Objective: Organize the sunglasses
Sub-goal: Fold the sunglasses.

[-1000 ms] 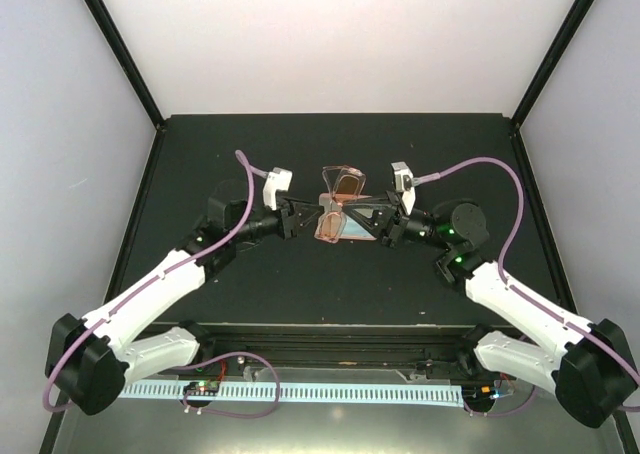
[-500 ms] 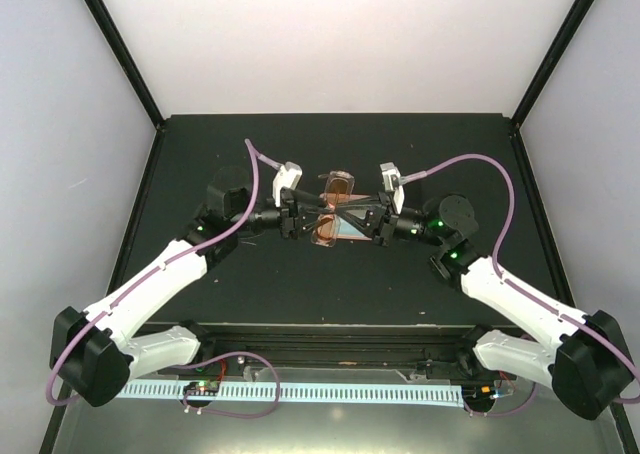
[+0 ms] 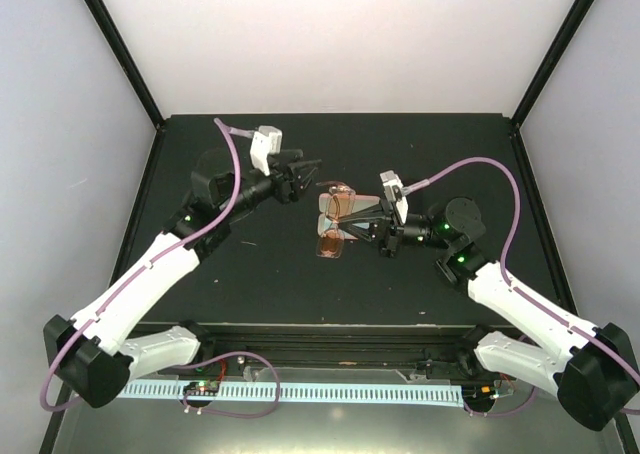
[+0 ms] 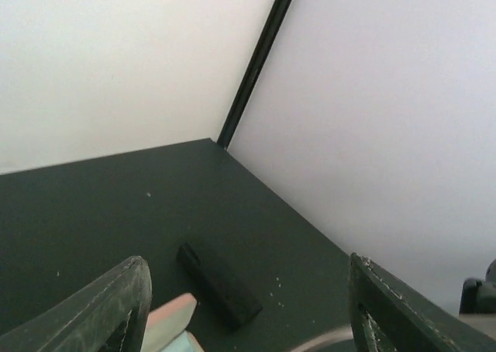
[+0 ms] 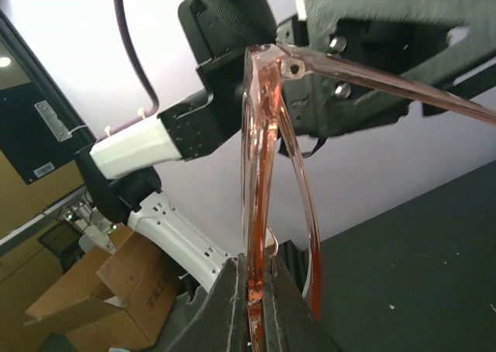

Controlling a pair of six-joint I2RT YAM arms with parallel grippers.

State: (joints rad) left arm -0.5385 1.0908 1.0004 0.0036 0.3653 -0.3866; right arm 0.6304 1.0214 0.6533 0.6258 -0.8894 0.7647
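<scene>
My right gripper [image 3: 352,221] is shut on the red-pink sunglasses [image 3: 338,200] and holds them above the table's middle. In the right wrist view the jaws [image 5: 256,273] pinch the thin frame [image 5: 260,174] edge-on, with one arm of the glasses running off to the upper right. My left gripper [image 3: 303,168] is open and empty, raised up and left of the sunglasses; its spread fingers [image 4: 108,305] show in the left wrist view. No other pair is in view.
A pink case [image 3: 331,243] with a light blue cloth lies under the held sunglasses; its corner shows in the left wrist view [image 4: 172,319]. A black oblong case [image 4: 219,284] lies on the dark table beyond it. Walls enclose the table.
My left gripper has let go of the sunglasses, opened and moved up and left. My right gripper keeps hold of them and has shifted slightly.
</scene>
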